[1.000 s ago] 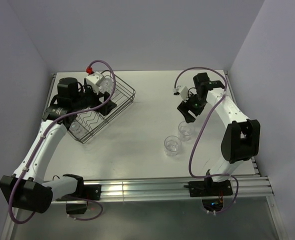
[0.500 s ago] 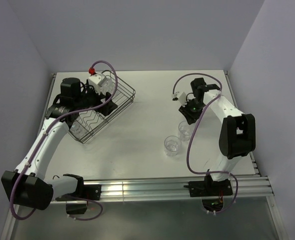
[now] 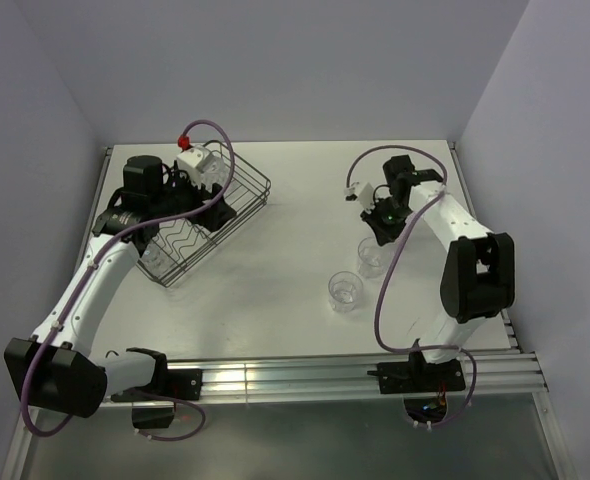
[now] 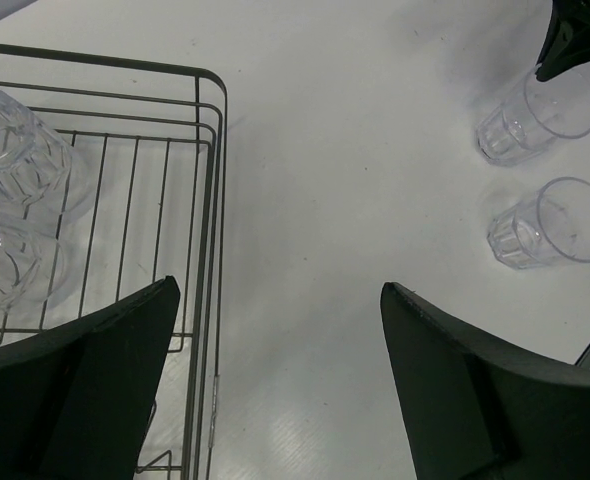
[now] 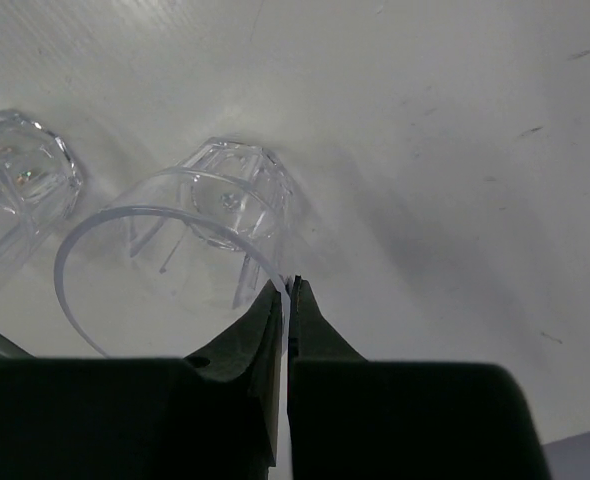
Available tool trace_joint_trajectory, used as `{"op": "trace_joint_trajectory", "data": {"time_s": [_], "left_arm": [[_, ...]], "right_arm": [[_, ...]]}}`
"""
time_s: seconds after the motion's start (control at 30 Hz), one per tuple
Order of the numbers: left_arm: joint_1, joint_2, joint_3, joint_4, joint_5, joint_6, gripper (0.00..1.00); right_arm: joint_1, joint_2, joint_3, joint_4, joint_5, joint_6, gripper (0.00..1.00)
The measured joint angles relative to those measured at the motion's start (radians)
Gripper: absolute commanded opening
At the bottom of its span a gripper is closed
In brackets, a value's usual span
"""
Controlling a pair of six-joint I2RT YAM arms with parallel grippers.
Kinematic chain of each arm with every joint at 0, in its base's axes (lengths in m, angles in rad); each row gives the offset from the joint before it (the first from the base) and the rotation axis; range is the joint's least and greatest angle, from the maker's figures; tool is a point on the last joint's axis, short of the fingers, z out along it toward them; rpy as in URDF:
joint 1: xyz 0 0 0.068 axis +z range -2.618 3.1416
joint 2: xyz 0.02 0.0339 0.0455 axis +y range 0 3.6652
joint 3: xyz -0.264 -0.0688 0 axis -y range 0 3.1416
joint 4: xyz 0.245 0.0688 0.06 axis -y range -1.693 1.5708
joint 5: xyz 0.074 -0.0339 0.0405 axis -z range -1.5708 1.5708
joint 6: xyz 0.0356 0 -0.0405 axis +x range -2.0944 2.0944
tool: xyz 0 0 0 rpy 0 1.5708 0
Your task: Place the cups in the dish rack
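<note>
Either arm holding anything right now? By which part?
Right gripper pinches a clear tumbler by its rim, one finger inside. Left gripper open, holding nothing.

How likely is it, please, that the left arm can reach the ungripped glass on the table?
Probably yes: the left gripper is open and bare table lies before the free glass; the right gripper crowds it, pinching the neighbouring glass.

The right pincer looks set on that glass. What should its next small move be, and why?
Probably a short straight lift. The right pincer is shut on the rim of the glass, which stands close beside a second glass; rising first should clear it before heading for the dish rack.
</note>
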Motion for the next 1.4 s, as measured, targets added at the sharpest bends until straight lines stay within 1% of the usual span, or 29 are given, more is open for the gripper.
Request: {"op": "trace_joint_trajectory", "data": {"time_s": [0.1,0.23,0.33,0.4,0.5,0.6,0.7,0.77,0.9,1.07,1.23,1.4], "left_arm": [[0.000,0.002,0.002,-0.001,0.001,-0.024,0.94],[-0.001,0.007,0.023,-0.008,0.019,-0.079,0.99],[-0.001,0.006,0.047,-0.006,0.038,-0.119,0.99],[-0.001,0.003,0.058,-0.004,0.046,-0.140,0.99],[-0.001,-0.005,0.068,-0.005,0.061,-0.168,0.99],[-0.001,-0.024,0.074,0.000,0.101,-0.202,0.99],[-0.001,-0.066,0.072,0.024,0.156,-0.259,0.99],[-0.001,-0.101,0.072,0.057,0.200,-0.309,0.99],[-0.001,-0.146,0.066,0.136,0.306,-0.416,0.99],[-0.001,-0.180,-0.019,0.287,0.420,-0.613,0.99],[-0.002,-0.180,-0.063,0.422,0.483,-0.814,0.99],[-0.002,-0.177,-0.105,0.590,0.524,-1.017,0.99]], "right_arm": [[-0.006,-0.076,0.003,0.042,0.001,0.025,0.00],[-0.018,-0.278,0.003,0.224,-0.005,0.080,0.00],[-0.019,-0.430,0.002,0.393,-0.019,0.129,0.00],[-0.010,-0.507,0.002,0.492,-0.028,0.163,0.00],[0.013,-0.567,-0.015,0.607,-0.043,0.214,0.00],[0.050,-0.624,-0.093,0.749,-0.050,0.280,0.00],[0.102,-0.694,-0.214,0.907,-0.050,0.329,0.00],[0.153,-0.750,-0.309,1.021,-0.054,0.330,0.00],[0.280,-0.862,-0.477,1.236,-0.080,0.244,0.00],[0.429,-0.943,-0.631,1.475,-0.127,0.072,0.00],[0.515,-0.949,-0.690,1.590,-0.145,-0.050,0.00],[0.576,-0.940,-0.712,1.675,-0.136,-0.106,0.00]]}}
